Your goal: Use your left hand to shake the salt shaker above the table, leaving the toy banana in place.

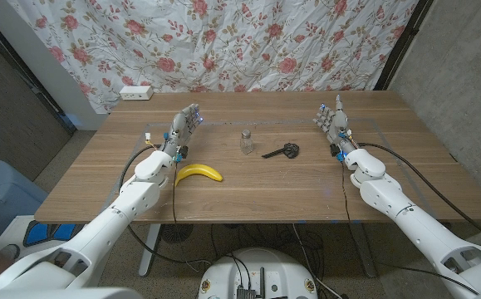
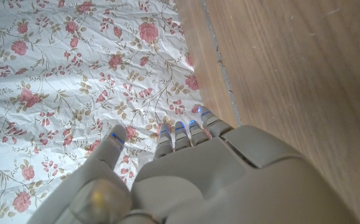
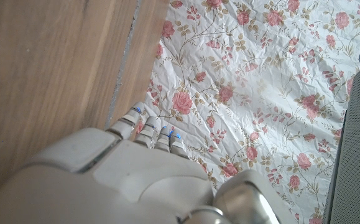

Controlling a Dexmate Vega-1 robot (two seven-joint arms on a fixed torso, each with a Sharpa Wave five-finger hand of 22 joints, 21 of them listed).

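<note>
Standing clear glass salt shaker [image 1: 246, 141] | curved banana [image 1: 198, 172] (smooth yellow) | left hand [image 1: 184, 129] spread, empty

- The head view looks down from above, over both arms, at the whole wooden table [image 1: 248, 195], from rather far.
- The left wrist view sits very near behind the left hand [image 2: 186, 180] and faces along the fingers toward the flowered curtain [image 2: 74, 81].
- The right wrist view sits equally near behind the right hand [image 3: 124, 180].
- All views share the table top and the curtain.
</note>
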